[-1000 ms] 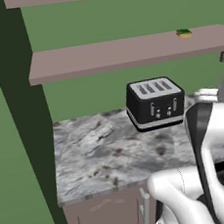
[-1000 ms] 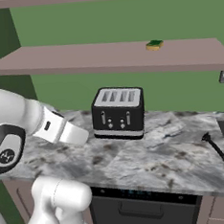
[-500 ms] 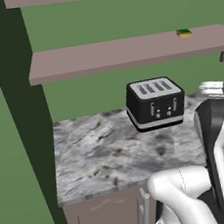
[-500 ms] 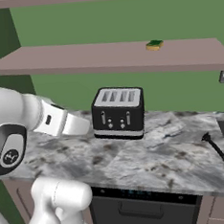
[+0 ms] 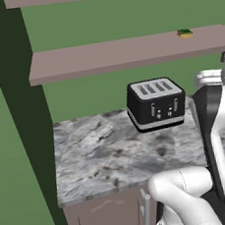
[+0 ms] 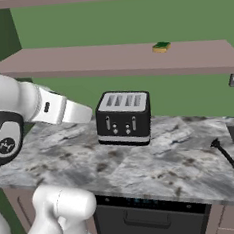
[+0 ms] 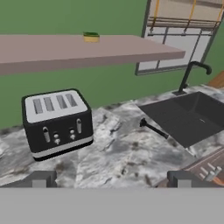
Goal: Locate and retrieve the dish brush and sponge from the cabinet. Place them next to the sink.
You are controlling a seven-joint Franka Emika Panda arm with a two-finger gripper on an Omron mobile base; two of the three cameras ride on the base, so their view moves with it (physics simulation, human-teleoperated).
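Hand view: gripper (image 7: 111,183) spread open, empty, above bare counter (image 7: 122,162) between toaster (image 7: 57,122) and sink (image 7: 188,116); forearm raised higher since earlier.

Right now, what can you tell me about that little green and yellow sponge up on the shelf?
The sponge is a tiny flat block with a green top layer over a yellow body. It lies flat on the lower brown shelf, near the shelf's back edge and toward its right end, higher than the black toaster and off to its right. Nothing else touches it, only the board beneath. It looks soft, though too small to show texture.
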